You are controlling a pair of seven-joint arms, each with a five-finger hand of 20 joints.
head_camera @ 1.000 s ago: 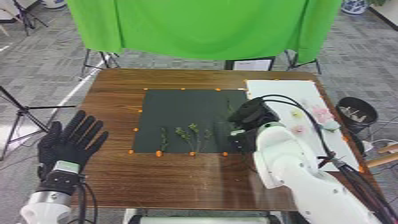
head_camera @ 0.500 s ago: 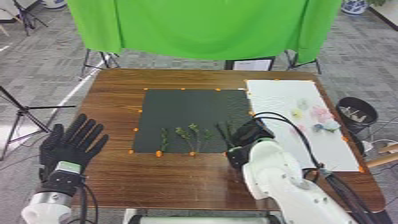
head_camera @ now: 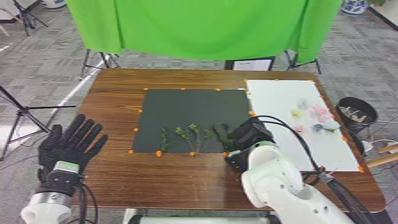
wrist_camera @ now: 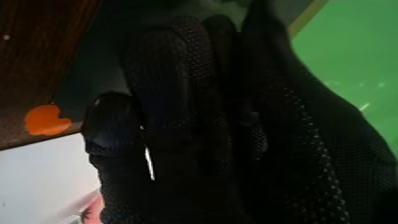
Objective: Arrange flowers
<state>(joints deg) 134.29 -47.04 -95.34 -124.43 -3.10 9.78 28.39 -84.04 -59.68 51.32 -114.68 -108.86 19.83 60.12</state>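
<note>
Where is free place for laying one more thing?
Bare: the dark mat beyond the green stems, left of the white sheet; the wooden table before the mat, between arms. Crowded: the stems' row beside the right hand; the flowers on the sheet.

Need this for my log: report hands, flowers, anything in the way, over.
Left hand open, left of mat. Stems on mat, blooms on white sheet. Right hand in the way, hiding mat's near right corner.

Left hand palm up, fingers spread straight; right hand fingers extended, close together.
</note>
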